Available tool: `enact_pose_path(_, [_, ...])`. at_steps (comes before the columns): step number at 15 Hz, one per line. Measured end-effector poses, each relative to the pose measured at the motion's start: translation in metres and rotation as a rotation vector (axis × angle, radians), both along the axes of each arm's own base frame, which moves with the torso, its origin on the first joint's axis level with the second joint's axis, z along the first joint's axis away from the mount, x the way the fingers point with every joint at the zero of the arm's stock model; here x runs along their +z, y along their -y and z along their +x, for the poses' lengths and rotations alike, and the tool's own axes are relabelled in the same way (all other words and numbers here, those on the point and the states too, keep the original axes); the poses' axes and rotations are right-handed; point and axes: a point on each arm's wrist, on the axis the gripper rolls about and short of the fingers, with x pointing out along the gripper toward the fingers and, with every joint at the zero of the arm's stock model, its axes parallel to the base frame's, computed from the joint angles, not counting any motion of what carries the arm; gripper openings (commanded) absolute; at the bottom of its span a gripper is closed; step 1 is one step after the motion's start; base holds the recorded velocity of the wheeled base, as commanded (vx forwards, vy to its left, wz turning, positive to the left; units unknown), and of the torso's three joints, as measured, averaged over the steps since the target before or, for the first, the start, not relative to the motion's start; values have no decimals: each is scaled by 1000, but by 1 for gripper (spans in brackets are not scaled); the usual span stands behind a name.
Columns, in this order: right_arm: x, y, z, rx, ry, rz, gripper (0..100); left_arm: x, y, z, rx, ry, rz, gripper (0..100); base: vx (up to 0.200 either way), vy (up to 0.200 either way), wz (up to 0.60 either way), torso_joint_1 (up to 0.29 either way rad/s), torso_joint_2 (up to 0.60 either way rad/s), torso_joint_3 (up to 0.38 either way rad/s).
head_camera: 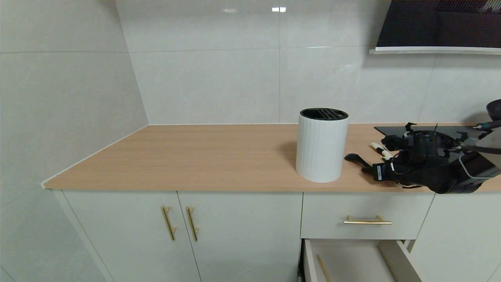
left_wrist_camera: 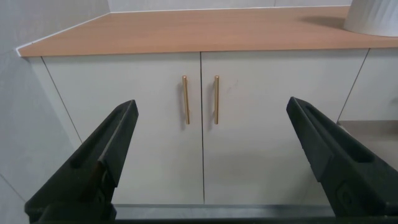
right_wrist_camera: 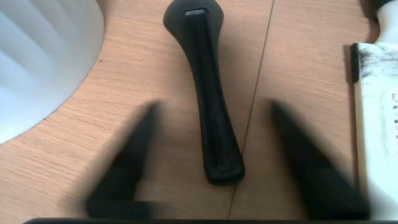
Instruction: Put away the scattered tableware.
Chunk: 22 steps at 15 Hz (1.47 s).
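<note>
Right wrist view: the right pincer [right_wrist_camera: 212,107] is released. Its two dark fingers [right_wrist_camera: 127,165] are spread to either side of a black tapered utensil handle [right_wrist_camera: 202,74], which lies flat on the wood-grain table [right_wrist_camera: 292,56]. Bare table surface shows between each finger and the handle. A white ribbed cylindrical holder with a black slotted top [right_wrist_camera: 37,62] stands just beside the handle's wide end. A white-handled utensil [right_wrist_camera: 376,124] lies on the handle's other side, apart from it.

Head view: the black handle lies on the table to the right of the holder's base, near the front edge. The white-handled utensil lies behind it, beside a black cooktop [head_camera: 391,129]. Under this part of the table a white drawer [head_camera: 309,258] stands open, with a thin pale stick [head_camera: 323,269] inside.

Left wrist view: the left pincer [left_wrist_camera: 211,106] is released, with nothing between its fingers. It is level with two white cabinet doors [left_wrist_camera: 261,124] fitted with gold bar handles [left_wrist_camera: 185,99], below the table's front edge.
</note>
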Motion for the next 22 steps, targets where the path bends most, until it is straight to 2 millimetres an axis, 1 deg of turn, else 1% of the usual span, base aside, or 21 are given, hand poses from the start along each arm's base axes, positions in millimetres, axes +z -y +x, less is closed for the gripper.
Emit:
enact_pose_path(5, [-2, -3, 0, 4, -7, -1, 0, 0, 0, 0, 0, 0, 0, 100, 0, 0, 0, 0, 0, 0])
enact_pose_path(7, [1, -7, -2, -17, -11, 9, 0, 0, 0, 0, 0, 0, 0, 100, 0, 0, 0, 0, 0, 0])
enact_pose_path(9, [14, -11, -9, -75, -29, 49, 0, 0, 0, 0, 0, 0, 0, 100, 0, 0, 0, 0, 0, 0])
enact_pose_path(10, [25, -15, -17, -91, -35, 70, 0, 0, 0, 0, 0, 0, 0, 100, 0, 0, 0, 0, 0, 0])
enact_pose_path(13, [61, -23, -53, -98, -52, 97, 0, 0, 0, 0, 0, 0, 0, 100, 0, 0, 0, 0, 0, 0])
enact_pose_path(14, [72, -24, -70, -100, -64, 105, 0, 0, 0, 0, 0, 0, 0, 100, 0, 0, 0, 0, 0, 0])
enact_pose_path(15, [79, -25, -88, -102, -85, 112, 0, 0, 0, 0, 0, 0, 0, 100, 0, 0, 0, 0, 0, 0])
enact_pose_path(19, [95, -30, -159, -66, -130, 127, 0, 0, 0, 0, 0, 0, 0, 100, 0, 0, 0, 0, 0, 0])
enact_pose_path(21, [99, -33, -183, -41, -124, 130, 0, 0, 0, 0, 0, 0, 0, 100, 0, 0, 0, 0, 0, 0])
enact_pose_path(22, [96, -33, -193, -35, -138, 127, 0, 0, 0, 0, 0, 0, 0, 100, 0, 0, 0, 0, 0, 0])
